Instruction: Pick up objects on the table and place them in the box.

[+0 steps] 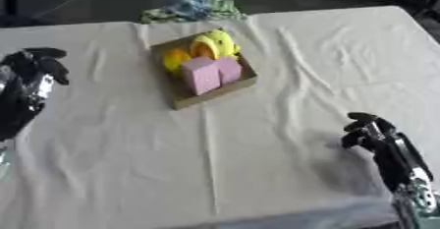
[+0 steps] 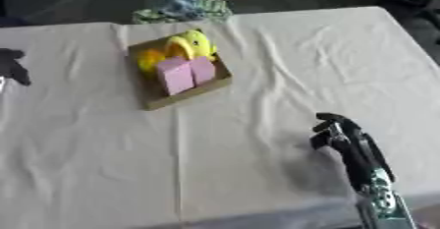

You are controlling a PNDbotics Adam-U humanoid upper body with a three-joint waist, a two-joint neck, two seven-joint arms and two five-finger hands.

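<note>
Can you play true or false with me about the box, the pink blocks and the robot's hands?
1. The pink blocks are inside the box. True.
2. The right hand is holding a pink block. False: it holds nothing and hangs over bare cloth near the front edge.
3. Yellow toys sit in the box behind the pink blocks. True.
4. The left hand is reaching into the box. False: it is off at the left edge, away from the box.
5. The box lies on the floor. False: it sits on the white tablecloth.
</note>
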